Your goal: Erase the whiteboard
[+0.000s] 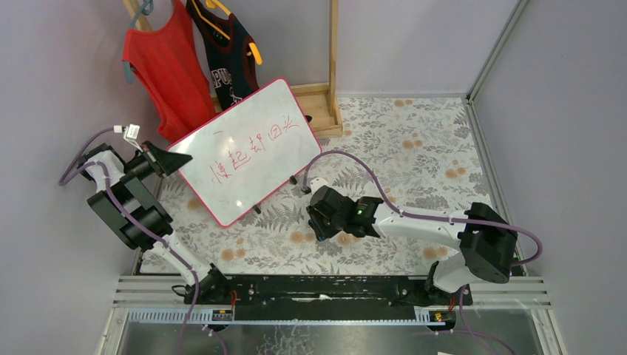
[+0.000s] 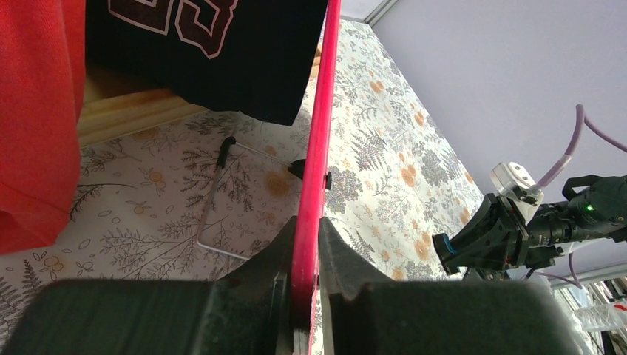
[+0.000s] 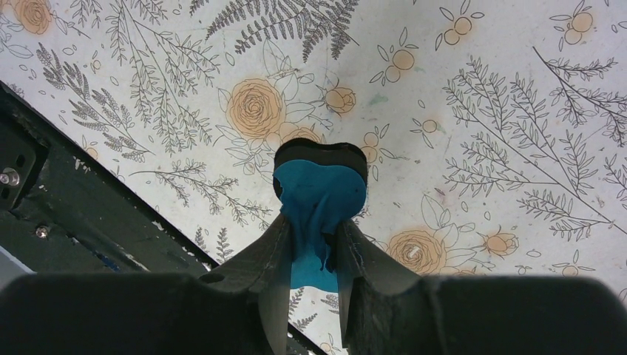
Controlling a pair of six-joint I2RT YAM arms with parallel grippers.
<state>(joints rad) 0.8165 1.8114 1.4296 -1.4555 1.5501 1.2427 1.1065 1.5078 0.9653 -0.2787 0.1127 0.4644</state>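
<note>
The whiteboard [image 1: 248, 148], white with a pink-red frame and red writing, stands tilted on the floral table. My left gripper [image 1: 171, 159] is shut on its left edge; in the left wrist view the red frame [image 2: 314, 155] runs up between the fingers. My right gripper [image 1: 319, 222] is to the right of the board and in front of it, apart from it. It is shut on a blue eraser [image 3: 319, 196] with a black back, held over the floral cloth. The right gripper also shows in the left wrist view [image 2: 480, 240].
A red vest [image 1: 166, 63] and a dark vest [image 1: 233, 52] hang on a wooden rack [image 1: 333, 59] behind the board. The board's wire stand [image 2: 214, 192] rests on the cloth. A black rail [image 1: 333, 288] runs along the near table edge. Grey walls close both sides.
</note>
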